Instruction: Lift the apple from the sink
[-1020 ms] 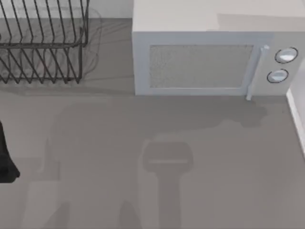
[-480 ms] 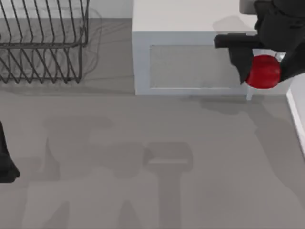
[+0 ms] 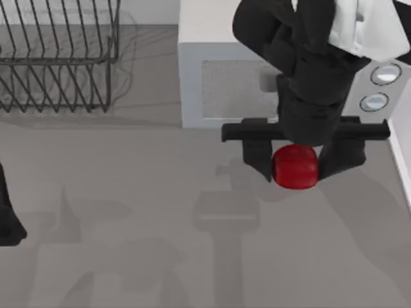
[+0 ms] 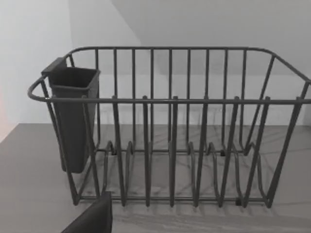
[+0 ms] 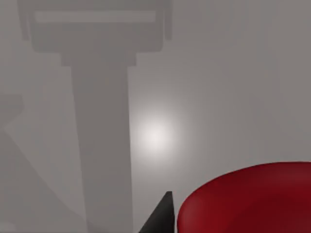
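The apple (image 3: pixel 295 167), small, glossy and red, is held between the two dark fingers of my right gripper (image 3: pixel 297 165), high above the grey counter in front of the microwave. The right gripper is shut on it, one finger on each side. In the right wrist view the apple (image 5: pixel 252 201) bulges red at the frame's edge beside a dark fingertip (image 5: pixel 163 216), with the counter far below. The sink is out of view. My left arm (image 3: pixel 8 212) stays parked at the table's left edge.
A white microwave (image 3: pixel 257 83) stands at the back, partly covered by my right arm. A black wire dish rack (image 3: pixel 58 58) sits at the back left, with a dark cutlery cup (image 4: pixel 73 116) hung on its side. A white edge (image 3: pixel 399 160) runs along the right.
My right arm has come in from the upper right with the apple, moving left and toward the front of the table. At first neither was in view. The left arm has not moved.
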